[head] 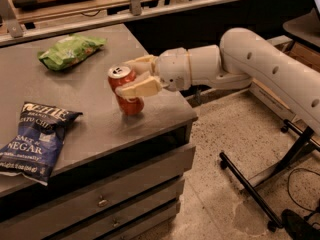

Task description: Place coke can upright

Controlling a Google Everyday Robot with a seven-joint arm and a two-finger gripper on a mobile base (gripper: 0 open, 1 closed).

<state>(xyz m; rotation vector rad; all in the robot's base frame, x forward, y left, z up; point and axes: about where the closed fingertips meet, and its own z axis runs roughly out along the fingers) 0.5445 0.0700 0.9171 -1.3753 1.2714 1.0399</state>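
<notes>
While we are reading from the left edge, blue chip bag [37, 136]: it is lying flat near the front left corner of the counter [85, 91], well apart from the can.
green chip bag [70, 50]: it is resting crumpled toward the back edge, left of the middle, also clear of our work.
coke can [132, 105]: it is sitting near the right edge, toward the front right corner, with its silver top facing up and leaning slightly left. Its base is looking level with the surface, though we are not able to tell whether it is touching.
gripper [126, 79]: we are releasing the coke can at its middle, one finger behind and one in front, reaching in over the right edge.
arm [270, 69]: it is stretching in from the right, beyond the counter.
done so far: we are judging the can to be nearly upright and down at the surface, so most of the task is looking complete.
left to do: we are judging that squaring off the lean, settling the base, finishing the release and backing away without tipping the can are all remaining.
drawers [130, 184]: they are sitting shut beneath the counter top, and we are seeing nothing of their contents.
bags and can as containers: both bags are looking closed, and we are not making out whether the can's tab is opened.
</notes>
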